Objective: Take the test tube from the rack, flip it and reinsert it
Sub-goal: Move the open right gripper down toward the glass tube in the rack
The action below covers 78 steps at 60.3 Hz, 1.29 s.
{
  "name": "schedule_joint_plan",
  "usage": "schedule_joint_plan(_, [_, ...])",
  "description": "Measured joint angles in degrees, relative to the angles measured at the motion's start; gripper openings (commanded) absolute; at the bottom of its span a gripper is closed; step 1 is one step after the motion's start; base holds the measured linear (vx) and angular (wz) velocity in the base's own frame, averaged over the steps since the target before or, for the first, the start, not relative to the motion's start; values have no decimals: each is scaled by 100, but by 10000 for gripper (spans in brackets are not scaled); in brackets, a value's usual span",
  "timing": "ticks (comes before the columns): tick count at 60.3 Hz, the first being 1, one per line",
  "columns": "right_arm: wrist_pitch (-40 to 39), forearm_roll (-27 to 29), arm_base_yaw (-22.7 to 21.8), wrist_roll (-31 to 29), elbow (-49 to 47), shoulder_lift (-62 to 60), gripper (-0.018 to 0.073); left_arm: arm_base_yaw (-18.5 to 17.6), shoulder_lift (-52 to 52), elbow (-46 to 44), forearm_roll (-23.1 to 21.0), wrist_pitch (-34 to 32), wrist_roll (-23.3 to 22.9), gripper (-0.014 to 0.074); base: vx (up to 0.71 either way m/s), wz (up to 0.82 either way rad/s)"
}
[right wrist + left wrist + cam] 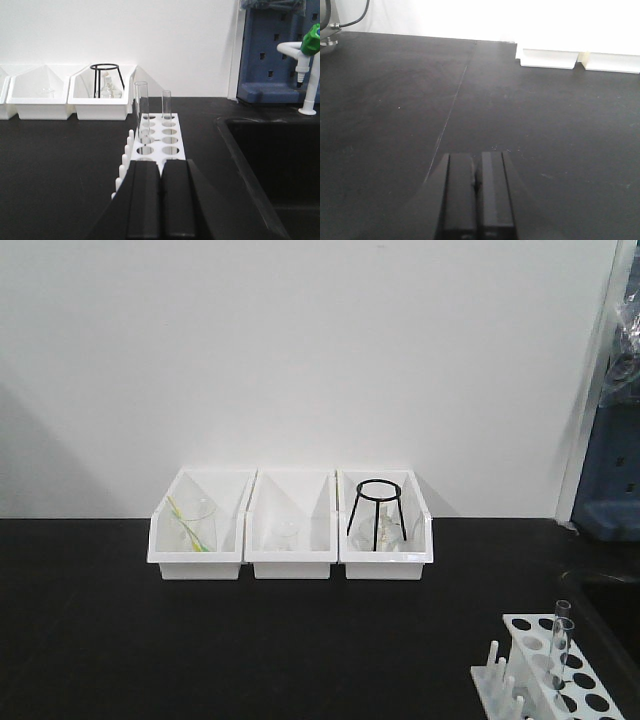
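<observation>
Nothing's picked yet. The right hand (pixel 161 170) is sitting clenched on nothing, low and just behind the near end of the rack (pixel 158 131). The left hand (pixel 477 170) is hanging over the bare black surface (pixel 545 130), fingers pressed together and empty too.

Two tubes are standing upright in the rack. The test tube (pixel 141 107) nearer the right hand, in the row beside the pegs (pixel 123 160), is looking like the obvious pick. The second tube (pixel 166 104) is standing one row over and a bit further back.

My take: the right hand is going to need to release wide first, then come in on the glass above the rack top, clear of the neighbour. Lift straight up until the round bottom is out of the hole before turning, or it'll be levering the light rack over. Gentle squeeze, thin glass.
</observation>
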Motion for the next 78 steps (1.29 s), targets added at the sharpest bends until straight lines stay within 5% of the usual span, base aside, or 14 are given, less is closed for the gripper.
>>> schedule_joint_plan(16, [-506, 0, 0, 0, -18, 0, -8, -18, 0, 0, 0, 0, 0, -6, 0, 0])
schedule_joint_plan(25, [-412, -33, 0, 0, -830, 152, -8, -18, 0, 0, 0, 0, 0, -6, 0, 0])
schedule_joint_plan(38, [-1166, -51, 0, -140, -2575, 1973, -8, -18, 0, 0, 0, 0, 0, -6, 0, 0])
schedule_joint_plan(53, [-2022, -51, 0, -176, -2875, 3924, 14, -18, 0, 0, 0, 0, 0, -6, 0, 0])
schedule_joint_plan(65, [-2098, -51, 0, -176, -2875, 4510, 173, -18, 0, 0, 0, 0, 0, -6, 0, 0])
schedule_joint_plan(78, [-2172, -51, 0, -176, -2875, 4716, 529, -18, 0, 0, 0, 0, 0, -6, 0, 0])
